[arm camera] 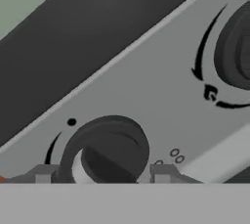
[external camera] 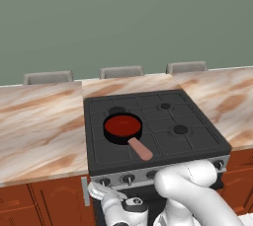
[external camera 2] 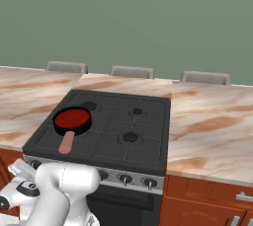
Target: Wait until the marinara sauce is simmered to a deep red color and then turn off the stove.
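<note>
On my far left runs the marbled counter (external camera: 39,121), with brown cabinets (external camera: 49,203) beneath it. Next comes the stove (external camera: 197,141), black on top with a silver front panel (arm camera: 146,96). A small black pan (external camera: 122,129) sits on the front-left burner, its pinkish handle (external camera: 141,148) pointing toward me and a bit to the right. The sauce (external camera: 122,125) fills that pan as a flat, smooth disc, and it looks deep red now.

My gripper (arm camera: 100,174) is down at the left end of the front panel, tight against the leftmost knob (arm camera: 105,152). My fingers (arm camera: 41,174) are closed onto that knob, one on each side of it, touching its rim. Close up, the knob is a dark round dial, and a second knob (arm camera: 239,52) sits further right along the panel.

From the right-side camera, more knobs (external camera 2: 124,178) line the panel. To the right of the stove the counter carries on, and three grey chair backs (external camera 2: 131,72) stand behind it along the green wall (external camera 2: 148,22).
</note>
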### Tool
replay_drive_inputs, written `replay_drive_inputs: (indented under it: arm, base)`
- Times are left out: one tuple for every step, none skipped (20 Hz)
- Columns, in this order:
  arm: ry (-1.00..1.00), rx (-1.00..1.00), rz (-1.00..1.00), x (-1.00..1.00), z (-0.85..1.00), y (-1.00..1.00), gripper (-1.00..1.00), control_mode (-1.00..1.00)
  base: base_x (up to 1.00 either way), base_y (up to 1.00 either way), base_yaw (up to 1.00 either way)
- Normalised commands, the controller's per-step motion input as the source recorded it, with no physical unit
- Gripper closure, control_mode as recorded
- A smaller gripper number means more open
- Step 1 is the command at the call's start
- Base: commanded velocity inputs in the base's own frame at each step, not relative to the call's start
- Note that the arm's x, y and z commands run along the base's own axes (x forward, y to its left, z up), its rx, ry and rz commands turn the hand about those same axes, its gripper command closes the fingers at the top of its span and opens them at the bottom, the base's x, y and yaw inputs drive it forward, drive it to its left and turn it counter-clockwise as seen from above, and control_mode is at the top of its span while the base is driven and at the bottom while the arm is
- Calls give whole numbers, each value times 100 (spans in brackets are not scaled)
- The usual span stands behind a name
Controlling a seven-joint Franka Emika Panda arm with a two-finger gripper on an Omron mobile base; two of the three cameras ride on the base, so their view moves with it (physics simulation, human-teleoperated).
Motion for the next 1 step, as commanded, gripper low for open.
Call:
replay_drive_inputs:
  arm:
    - [-2, 29, -22, -21, 0, -1, 100, -100]
  base:
    - [0, 0, 0]
